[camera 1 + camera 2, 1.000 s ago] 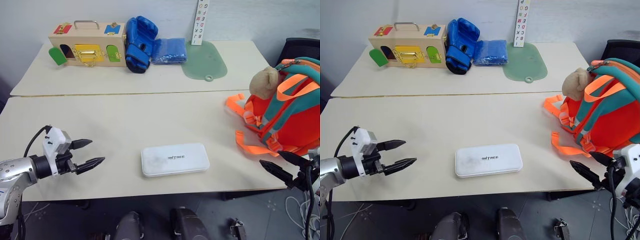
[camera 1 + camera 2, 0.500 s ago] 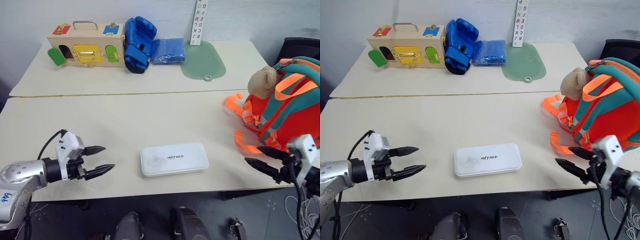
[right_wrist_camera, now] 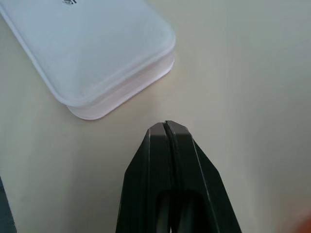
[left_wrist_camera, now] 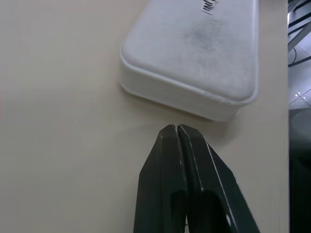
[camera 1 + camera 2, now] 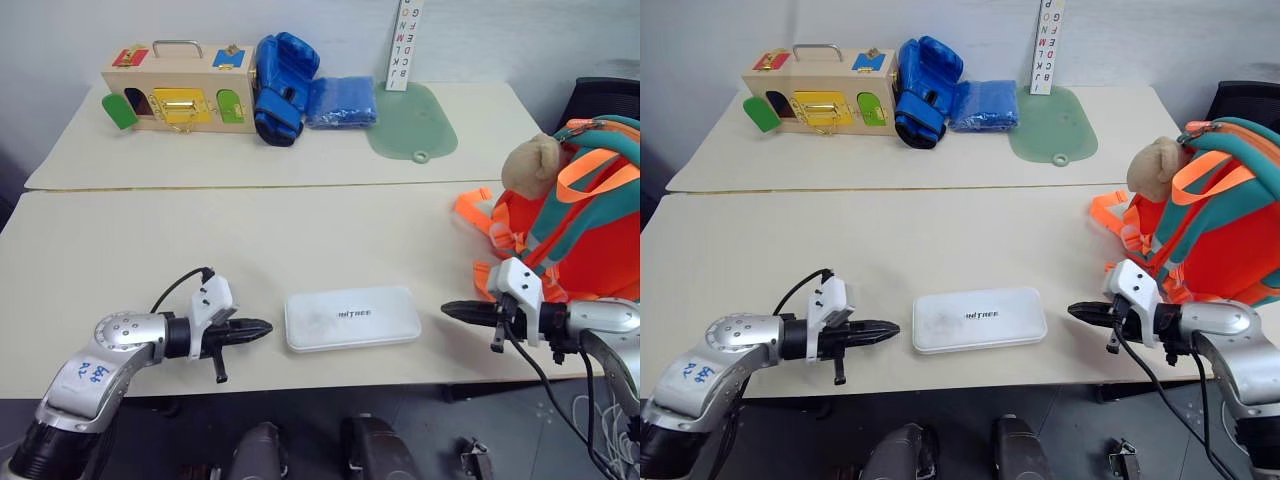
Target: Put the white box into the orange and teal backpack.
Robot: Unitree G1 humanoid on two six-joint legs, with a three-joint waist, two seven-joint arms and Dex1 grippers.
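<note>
The white box point(image 5: 351, 318) lies flat near the front edge of the pale surface point(image 5: 250, 240), lettering up, between my 2 hands. My left hand point(image 5: 262, 328) is pinched fully closed on nothing, its tip just beside the box's left end, with a thin strip of bare surface showing in the left wrist view. My right hand point(image 5: 448, 312) is also closed and empty, pointing at the box's right end from a little farther off.

The orange and teal backpack point(image 5: 580, 225) stands at the right edge of the surface, behind my right arm, with a tan plush bear point(image 5: 532, 165) at its top. Its orange webbing loops point(image 5: 478, 215) trail onto the surface.

Well apart at the back sit a wooden latch box point(image 5: 175, 88), blue boxing gloves point(image 5: 280, 85), a folded blue cloth point(image 5: 340, 100), a green mat point(image 5: 415, 122) and a lettered strip point(image 5: 402, 45) leaning against the wall.
</note>
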